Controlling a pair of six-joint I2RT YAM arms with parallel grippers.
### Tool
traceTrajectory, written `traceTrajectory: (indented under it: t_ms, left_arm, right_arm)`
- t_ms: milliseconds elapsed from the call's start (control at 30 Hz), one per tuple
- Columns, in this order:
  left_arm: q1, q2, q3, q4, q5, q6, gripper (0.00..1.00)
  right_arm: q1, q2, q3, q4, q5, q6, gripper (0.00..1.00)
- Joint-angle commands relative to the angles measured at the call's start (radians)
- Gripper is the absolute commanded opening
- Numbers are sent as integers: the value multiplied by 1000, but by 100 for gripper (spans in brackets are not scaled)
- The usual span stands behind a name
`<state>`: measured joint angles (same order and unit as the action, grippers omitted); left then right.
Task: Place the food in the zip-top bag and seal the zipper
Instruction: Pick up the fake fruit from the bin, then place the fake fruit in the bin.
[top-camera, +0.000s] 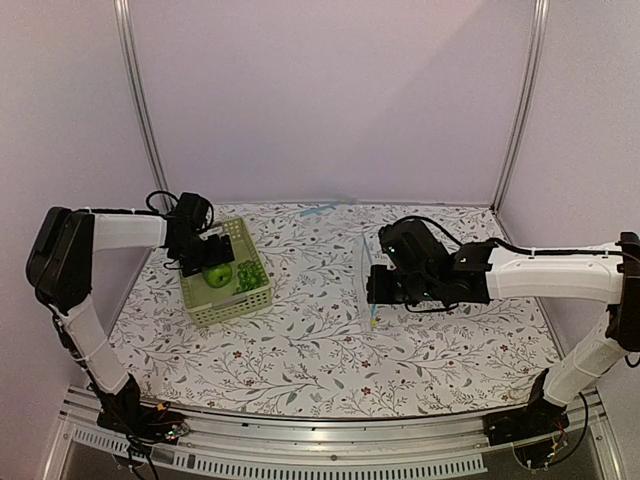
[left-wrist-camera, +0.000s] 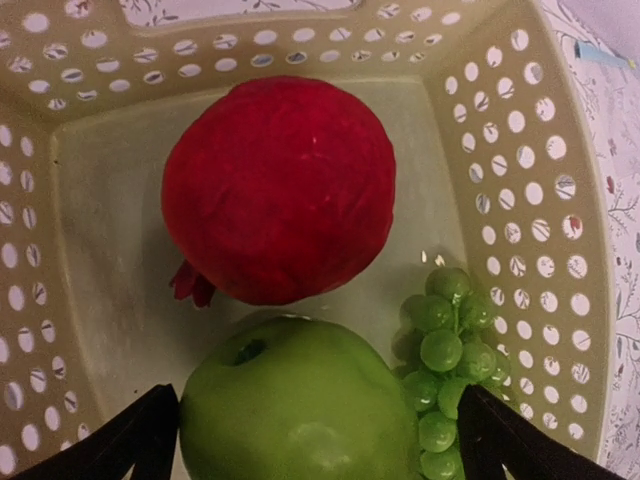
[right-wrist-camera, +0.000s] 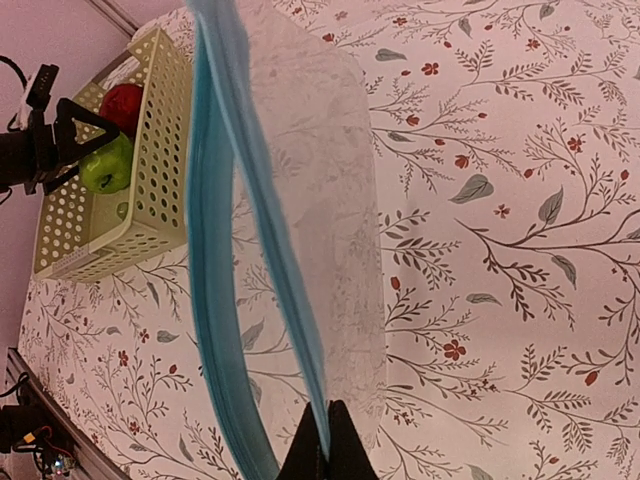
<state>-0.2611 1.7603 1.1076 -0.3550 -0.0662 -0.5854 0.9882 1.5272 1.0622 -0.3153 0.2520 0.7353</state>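
Hanging over the basket (left-wrist-camera: 560, 250), the left gripper (left-wrist-camera: 320, 435) is wide open, one finger (left-wrist-camera: 130, 445) each side of the green apple (left-wrist-camera: 290, 390). It looks hard, smooth and slippery, so grab its round middle; its bottom is cut off. A red fruit (left-wrist-camera: 275, 190) and grapes (left-wrist-camera: 450, 350) lie beside it. Rightward, the right gripper (right-wrist-camera: 325, 440) pinches the floppy clear bag (right-wrist-camera: 310, 180) near its blue zipper (right-wrist-camera: 210, 300), hard to see from above.
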Motion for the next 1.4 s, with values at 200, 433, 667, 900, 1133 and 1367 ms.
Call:
traceTrajectory:
  t_ms: [200, 433, 667, 900, 1133, 1367]
  left_arm:
    - [18, 44, -31, 17, -4, -3, 88]
    - [15, -10, -76, 21, -23, 1, 65]
    - [-15, -251, -151, 36, -57, 10, 59]
    - [-176, -514, -136, 48, -23, 18, 59]
    - [-382, -528, -145, 310, 208, -109, 59]
    - [-540, -398, -151, 714, 386, -305, 59]
  right_arm:
    - [4, 15, 32, -11, -3, -12, 0]
    - [3, 15, 42, -11, -24, -23, 0]
    - [4, 1, 65, -11, -93, -68, 0]
    - [3, 2, 80, -10, -153, -98, 0]
    - [2, 2, 88, -16, -188, -146, 0]
    - [2, 15, 99, -53, -170, -180, 0]
